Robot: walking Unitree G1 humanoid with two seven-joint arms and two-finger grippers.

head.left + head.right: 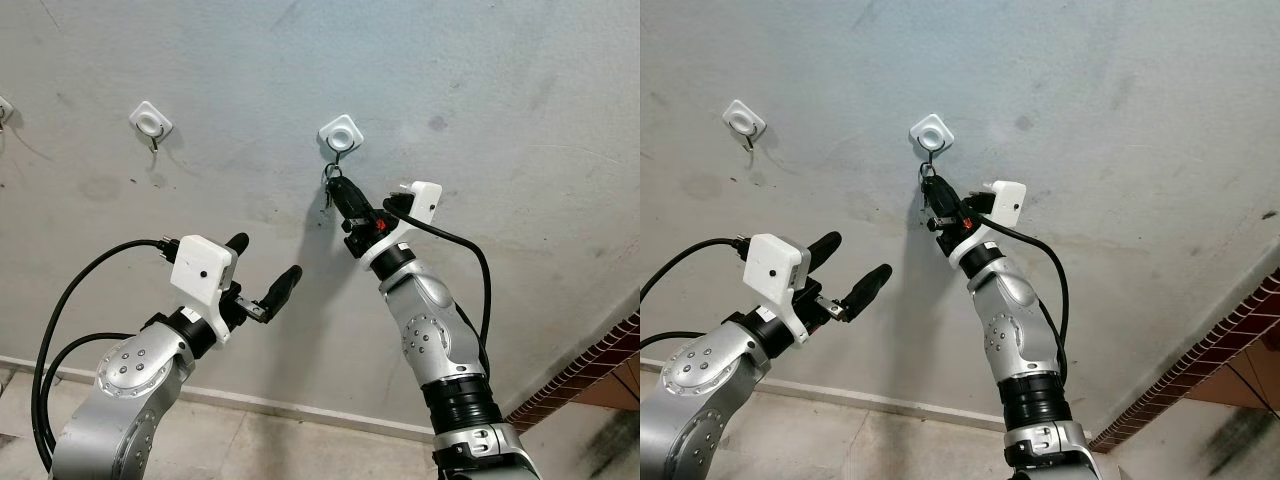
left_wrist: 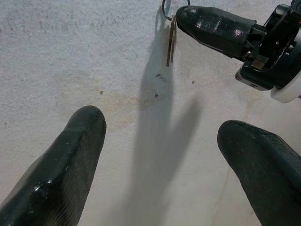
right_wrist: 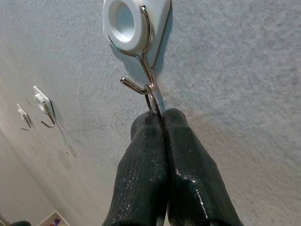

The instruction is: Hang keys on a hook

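I had my right tool clenched on the key ring, the hook right off its fingertips, the keys hanging straight below, while my left tool sat released, lower and further away.

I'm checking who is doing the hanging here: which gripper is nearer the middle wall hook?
Right. The right gripper is just under the hook, fingers shut on the key ring at its wire. The left gripper hangs open, lower and to the left, apart from it.
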